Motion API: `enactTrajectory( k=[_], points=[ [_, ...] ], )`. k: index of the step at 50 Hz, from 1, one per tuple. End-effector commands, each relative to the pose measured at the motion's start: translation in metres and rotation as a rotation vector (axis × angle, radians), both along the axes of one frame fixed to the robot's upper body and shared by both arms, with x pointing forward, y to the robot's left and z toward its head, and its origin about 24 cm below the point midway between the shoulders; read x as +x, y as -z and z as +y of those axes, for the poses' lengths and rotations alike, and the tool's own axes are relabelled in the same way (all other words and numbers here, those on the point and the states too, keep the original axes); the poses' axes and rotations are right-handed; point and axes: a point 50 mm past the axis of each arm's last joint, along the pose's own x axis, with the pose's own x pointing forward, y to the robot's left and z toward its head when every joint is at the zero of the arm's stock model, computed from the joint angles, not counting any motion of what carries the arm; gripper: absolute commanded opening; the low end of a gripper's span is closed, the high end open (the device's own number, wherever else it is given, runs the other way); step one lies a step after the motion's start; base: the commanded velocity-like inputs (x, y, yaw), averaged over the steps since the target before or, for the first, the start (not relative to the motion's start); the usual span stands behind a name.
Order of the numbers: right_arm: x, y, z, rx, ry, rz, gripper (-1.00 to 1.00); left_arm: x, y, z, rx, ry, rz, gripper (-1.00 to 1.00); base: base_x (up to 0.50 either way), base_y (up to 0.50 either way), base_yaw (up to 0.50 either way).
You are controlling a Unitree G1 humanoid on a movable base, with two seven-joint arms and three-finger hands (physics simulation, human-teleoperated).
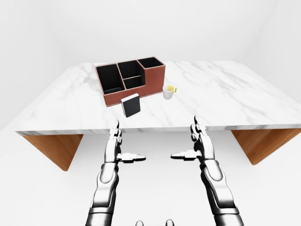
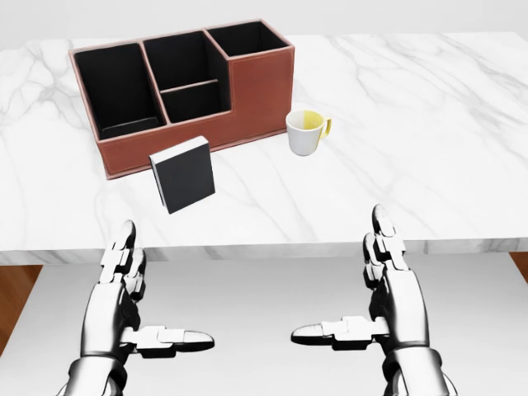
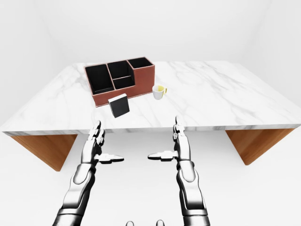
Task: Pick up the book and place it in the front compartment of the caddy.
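Observation:
A black book [image 2: 183, 175] with a white spine stands upright on the marble table [image 2: 429, 107], just below the caddy in the head view. The reddish-brown caddy [image 2: 247, 91] has several black compartments and lies above the book. My left hand [image 2: 144, 309] hangs open below the table's near edge, under and left of the book. My right hand [image 2: 363, 301] is open too, lower right, under the mug. Neither hand touches anything.
A white mug [image 2: 305, 132] with a yellow inside stands right of the caddy. The table rests on wooden supports [image 1: 51, 148] at both ends. White floor lies below the near edge.

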Motion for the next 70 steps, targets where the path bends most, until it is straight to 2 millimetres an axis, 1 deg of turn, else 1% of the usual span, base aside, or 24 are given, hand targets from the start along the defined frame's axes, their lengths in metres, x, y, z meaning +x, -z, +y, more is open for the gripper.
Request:
enactTrajectory(
  k=[1, 7, 15, 19, 24, 27, 30, 32, 37, 39, 42, 43, 46, 50, 51, 53, 54, 58, 64, 70],
  points=[
    [-0.001, -0.002, -0.009, 0.018, 0.004, 0.005, 1.0, 0.005, 0.048, 0.009, -0.028, 0.011, 0.224, 1.0, 0.0, 0.0, 0.0],
    [0.001, 0.001, -0.008, 0.019, 0.002, 0.012, 1.0, 0.006, 0.049, 0.008, -0.025, 0.012, 0.232, 1.0, 0.0, 0.0, 0.0],
    [0.0, -0.001, -0.008, 0.024, 0.001, 0.007, 1.0, 0.007, 0.04, 0.008, -0.016, 0.01, 0.19, 1.0, 0.0, 0.0, 0.0],
    [0.0, -0.001, -0.007, 0.022, -0.001, 0.007, 1.0, 0.007, 0.041, 0.008, -0.017, 0.014, 0.195, 1.0, 0.0, 0.0, 0.0],
    [-0.002, -0.006, -0.007, 0.021, -0.005, 0.006, 1.0, 0.008, 0.031, 0.009, -0.021, 0.011, 0.148, 1.0, 0.0, 0.0, 0.0],
    [-0.003, -0.007, -0.007, 0.022, -0.006, 0.003, 1.0, 0.007, 0.022, 0.011, -0.02, 0.005, 0.105, 1.0, 0.0, 0.0, 0.0],
    [-0.004, -0.014, -0.008, 0.021, -0.005, -0.017, 1.0, 0.007, 0.016, 0.013, -0.016, -0.002, 0.075, 1.0, 0.0, 0.0, 0.0],
    [-0.005, -0.018, -0.008, 0.021, -0.005, -0.033, 1.0, 0.006, 0.008, 0.015, -0.015, -0.009, 0.039, 1.0, 0.0, 0.0, 0.0],
    [-0.007, -0.026, -0.008, 0.02, -0.006, -0.067, 1.0, 0.004, 0.001, 0.018, -0.016, -0.017, 0.04, 1.0, 0.0, 0.0, 0.0],
    [-0.008, -0.03, -0.008, 0.015, -0.008, -0.085, 1.0, 0.003, -0.007, 0.019, -0.022, -0.017, 0.033, 1.0, 0.0, 0.0, 0.0],
    [-0.008, -0.031, -0.008, 0.018, -0.011, -0.088, 1.0, 0.002, -0.013, 0.019, -0.031, -0.014, 0.028, 1.0, 0.0, 0.0, 0.0],
    [-0.01, -0.034, -0.008, 0.017, -0.013, -0.102, 1.0, 0.001, -0.018, 0.018, -0.03, -0.014, 0.027, 1.0, 0.0, 0.0, 0.0],
    [-0.012, -0.039, -0.008, 0.012, -0.014, -0.125, 1.0, -0.002, -0.03, 0.015, -0.02, -0.005, -0.026, 1.0, 0.0, 0.0, 0.0],
    [-0.012, -0.042, -0.008, 0.01, -0.012, -0.135, 1.0, -0.003, -0.036, 0.014, -0.005, -0.002, -0.054, 1.0, 0.0, 0.0, 0.0],
    [-0.013, -0.046, -0.009, 0.013, -0.014, -0.153, 1.0, -0.004, -0.039, 0.014, -0.004, -0.001, -0.065, 1.0, 0.0, 0.0, 0.0],
    [-0.014, -0.047, -0.009, 0.014, -0.012, -0.16, 1.0, -0.005, -0.044, 0.014, 0.001, -0.001, -0.089, 1.0, 0.0, 0.0, 0.0],
    [-0.014, -0.051, -0.009, 0.027, -0.014, -0.174, 1.0, -0.007, -0.05, 0.014, 0.007, -0.003, -0.115, 1.0, 0.0, 0.0, 0.0],
    [-0.017, -0.058, -0.01, 0.065, -0.016, -0.209, 1.0, -0.007, -0.055, 0.015, 0.013, -0.002, -0.133, 1.0, 0.0, 0.08, 0.0],
    [-0.019, -0.064, -0.009, 0.059, -0.016, -0.236, 1.0, -0.008, -0.062, 0.015, 0.018, -0.003, -0.165, 1.0, 0.0, 0.5, 0.0],
    [-0.02, -0.062, -0.007, 0.053, -0.027, -0.228, 1.0, -0.011, -0.073, 0.014, 0.017, 0.005, -0.211, 1.0, 0.0, 0.5, 0.0]
  ],
)
